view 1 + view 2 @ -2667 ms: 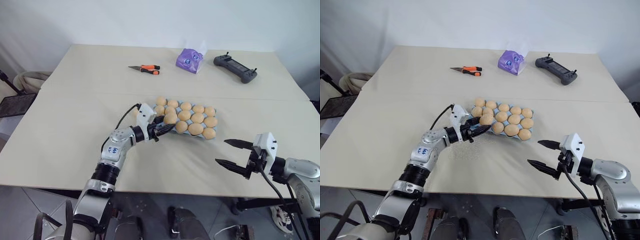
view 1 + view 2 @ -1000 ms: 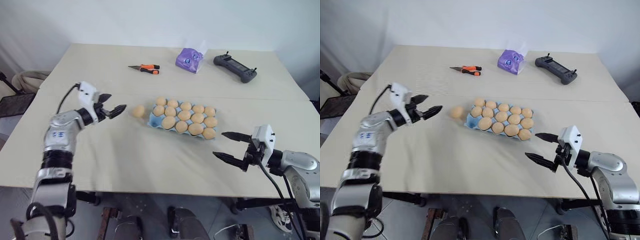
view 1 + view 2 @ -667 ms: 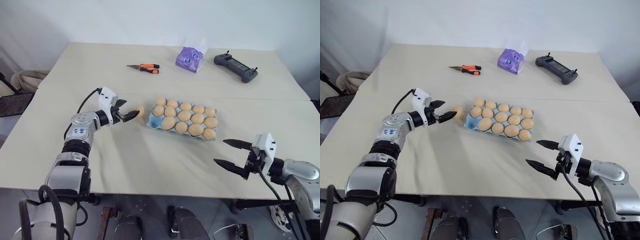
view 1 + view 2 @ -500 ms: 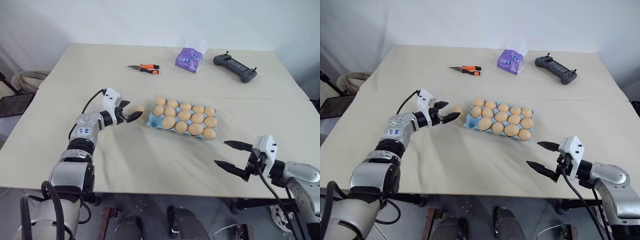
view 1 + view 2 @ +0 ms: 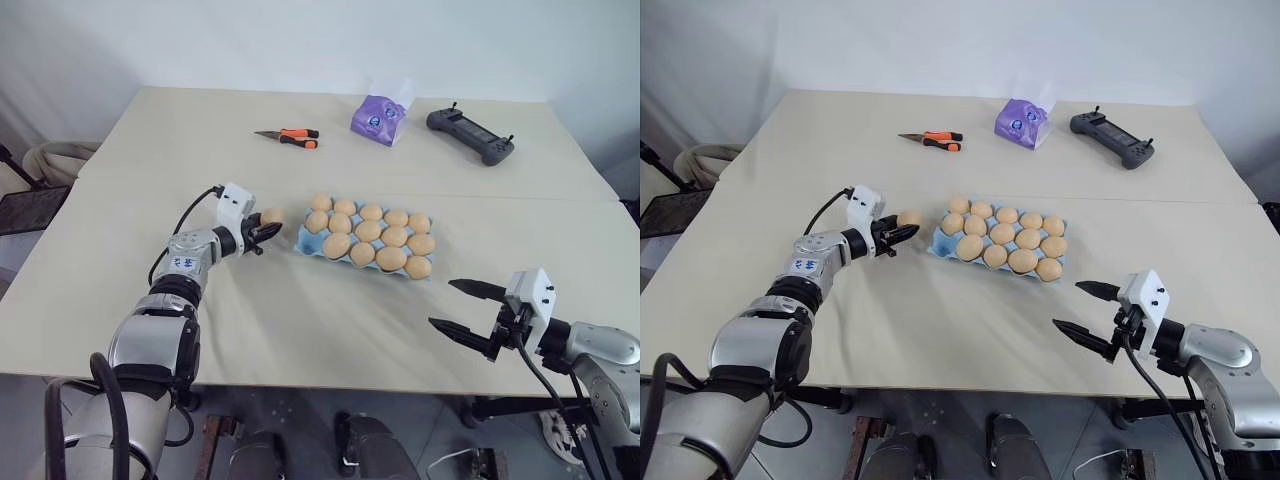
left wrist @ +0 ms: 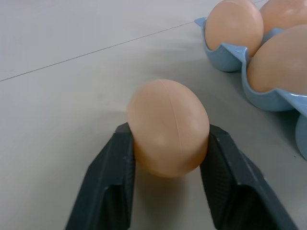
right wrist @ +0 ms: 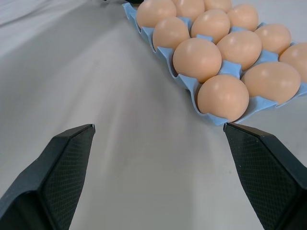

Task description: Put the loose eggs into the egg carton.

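Note:
One loose egg (image 5: pixel 271 216), pale tan-orange, lies on the table just left of the egg carton (image 5: pixel 304 241). My left gripper (image 5: pixel 268 230) is shut on this egg; in the left wrist view both black fingers (image 6: pixel 117 158) press the sides of the egg (image 6: pixel 168 127), which still rests on the tabletop. The light blue carton (image 7: pixel 184 82) holds several eggs in three rows. Near the table's front right, my right gripper (image 5: pixel 442 303) stands open with nothing between its fingers, pointing toward the carton's near corner.
Orange-handled pliers (image 5: pixel 290 137), a purple pouch (image 5: pixel 378 117) and a black controller (image 5: pixel 470 135) lie along the far side of the table. A seam runs across the table behind the carton. Bare tabletop lies in front of the carton.
My left gripper has swung right and down to the loose egg and shut on it. The right arm has kept still and open.

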`<state>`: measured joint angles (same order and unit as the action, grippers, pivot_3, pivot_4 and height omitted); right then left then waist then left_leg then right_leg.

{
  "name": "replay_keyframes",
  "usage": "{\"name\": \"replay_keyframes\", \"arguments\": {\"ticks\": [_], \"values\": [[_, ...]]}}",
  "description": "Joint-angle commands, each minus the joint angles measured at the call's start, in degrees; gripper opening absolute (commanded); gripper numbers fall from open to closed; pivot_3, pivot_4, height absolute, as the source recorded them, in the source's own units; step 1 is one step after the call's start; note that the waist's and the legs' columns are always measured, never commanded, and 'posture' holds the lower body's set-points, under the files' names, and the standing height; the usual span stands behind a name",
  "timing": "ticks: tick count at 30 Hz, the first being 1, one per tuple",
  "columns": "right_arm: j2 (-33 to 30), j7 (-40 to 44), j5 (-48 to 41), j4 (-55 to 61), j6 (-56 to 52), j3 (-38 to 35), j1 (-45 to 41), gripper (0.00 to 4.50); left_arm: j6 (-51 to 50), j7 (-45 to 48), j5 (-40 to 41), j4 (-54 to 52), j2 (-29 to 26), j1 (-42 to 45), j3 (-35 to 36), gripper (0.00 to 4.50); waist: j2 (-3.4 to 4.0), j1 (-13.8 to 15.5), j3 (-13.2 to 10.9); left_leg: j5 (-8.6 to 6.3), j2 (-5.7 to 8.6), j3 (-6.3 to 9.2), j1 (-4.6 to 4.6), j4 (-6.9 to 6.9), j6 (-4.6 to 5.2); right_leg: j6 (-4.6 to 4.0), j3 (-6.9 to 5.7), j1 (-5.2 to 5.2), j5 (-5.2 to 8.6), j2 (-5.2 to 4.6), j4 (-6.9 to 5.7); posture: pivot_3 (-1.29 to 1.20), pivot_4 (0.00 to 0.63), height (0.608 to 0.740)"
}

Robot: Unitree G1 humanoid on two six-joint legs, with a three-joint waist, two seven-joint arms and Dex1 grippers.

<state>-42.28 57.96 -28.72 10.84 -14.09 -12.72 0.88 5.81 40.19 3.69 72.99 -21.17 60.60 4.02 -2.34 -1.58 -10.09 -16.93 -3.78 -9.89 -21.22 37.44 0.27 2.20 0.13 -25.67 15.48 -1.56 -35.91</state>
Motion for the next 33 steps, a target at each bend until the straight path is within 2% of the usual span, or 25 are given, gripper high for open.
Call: {"name": "replay_keyframes", "arguments": {"ticks": [1, 2, 6, 10, 17, 25, 28, 33], "values": [[-0.1, -0.5, -1.4, 2.0, -0.1, -2.3, 0.5, 4.5, 2.0, 4.1, 0.5, -2.0, -1.8, 2.0, 1.2, 1.53, 0.0, 0.0, 0.0, 0.0, 0.01, 0.0, 0.0, 0.0, -0.01, 0.0, -0.01, 0.0, 0.0, 0.01, -0.01, 0.0, 0.15, 0.74], [-0.1, -0.5, -1.4, 2.1, -0.1, -2.3, 0.5, 4.5, 2.0, 4.7, 0.7, -2.1, -2.0, 2.0, 1.3, 1.53, 0.0, 0.0, 0.0, 0.01, 0.01, 0.0, 0.0, 0.0, -0.01, 0.0, -0.01, 0.0, 0.0, 0.01, -0.01, 0.0, 0.15, 0.74], [-0.1, -0.7, -1.6, 2.3, -0.1, -2.5, 1.1, 4.5, -1.1, 19.8, 4.3, -9.8, -3.3, 0.7, 1.3, 1.53, 0.0, 0.0, 0.0, 0.01, 0.01, -0.01, -0.02, 0.0, -0.02, -0.01, -0.05, -0.01, 0.01, 0.02, -0.01, 0.0, 0.15, 0.74], [0.1, -0.9, -1.4, 1.9, -0.1, -1.9, 0.5, 4.5, -5.4, 25.6, 3.9, -16.7, -3.4, -1.7, -1.1, 1.53, 0.0, 0.0, 0.0, 0.1, 0.03, -0.04, 0.0, 0.04, -0.19, -0.01, -0.05, 0.03, 0.01, 0.01, -0.01, 0.0, 0.15, 0.74], [0.6, -1.2, -1.3, 2.2, 0.0, -1.9, 0.6, 4.5, -10.1, 28.5, 2.9, -24.0, -2.7, -5.3, -4.8, 1.53, 0.0, -0.1, 0.0, 0.06, 0.01, 0.01, 0.01, 0.14, -0.12, -0.01, 0.05, 0.04, 0.01, 0.04, -0.1, 0.0, 0.15, 0.74], [0.6, -2.0, -1.4, 3.1, -0.1, -2.2, 1.5, 4.5, -7.9, 25.2, 3.4, -21.9, -0.7, -4.3, -4.1, 1.53, 0.0, 0.0, 0.0, -0.01, -0.04, 0.06, -0.01, 0.3, 0.07, 0.05, 0.09, 0.08, -0.03, -0.02, -0.15, 0.0, 0.15, 0.74], [0.6, -2.2, -1.4, 3.2, -0.2, -2.1, 1.4, 4.5, -7.7, 24.1, 3.6, -21.0, -0.2, -3.6, -3.7, 2.36, 0.0, 0.0, 0.0, -0.01, -0.03, 0.05, -0.01, 0.32, 0.11, 0.08, 0.1, 0.08, -0.04, -0.03, -0.15, 0.0, 0.15, 0.74], [0.6, -2.4, -1.4, 3.2, -0.3, -2.0, 1.2, 4.5, -7.4, 24.3, 3.6, -21.1, -0.3, -3.8, -3.8, 4.04, 0.0, 0.0, 0.0, -0.02, -0.03, 0.05, -0.01, 0.32, 0.11, 0.08, 0.1, 0.08, -0.05, -0.01, -0.15, 0.0, 0.15, 0.74]]}}
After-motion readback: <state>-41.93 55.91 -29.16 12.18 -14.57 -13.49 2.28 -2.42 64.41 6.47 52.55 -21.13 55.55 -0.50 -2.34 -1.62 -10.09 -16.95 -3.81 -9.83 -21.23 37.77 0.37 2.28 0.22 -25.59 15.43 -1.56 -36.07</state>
